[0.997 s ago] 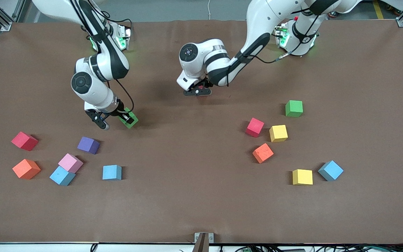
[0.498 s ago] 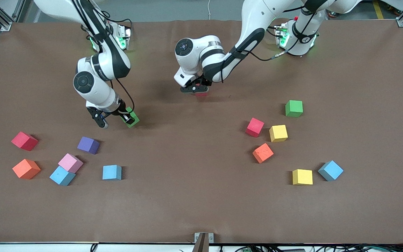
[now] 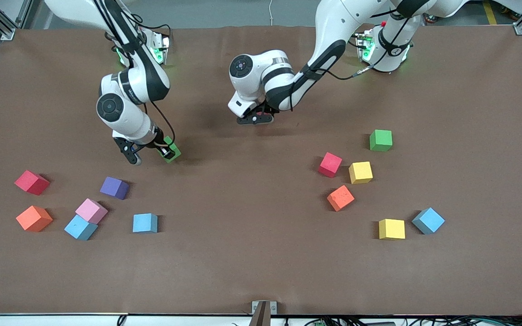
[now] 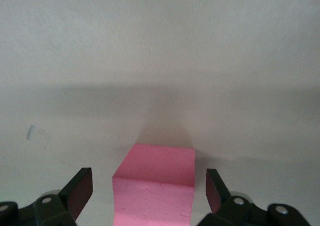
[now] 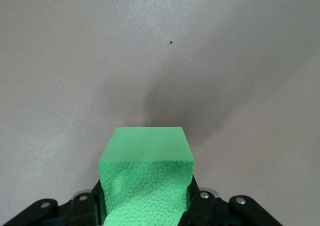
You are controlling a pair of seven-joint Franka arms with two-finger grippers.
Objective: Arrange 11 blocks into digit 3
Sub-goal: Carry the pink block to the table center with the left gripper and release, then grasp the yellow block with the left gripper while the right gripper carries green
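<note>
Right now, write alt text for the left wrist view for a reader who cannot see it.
A red block sits on the pale table surface between the open fingers of the left gripper, with a clear gap on each side. The dark fingertips flank it without touching.

A broad strip of bare worktop [image 3: 252,217] lay open between two clusters of blocks, one [image 3: 91,211] toward the right arm's end, one [image 3: 360,172] toward the left arm's.
</note>
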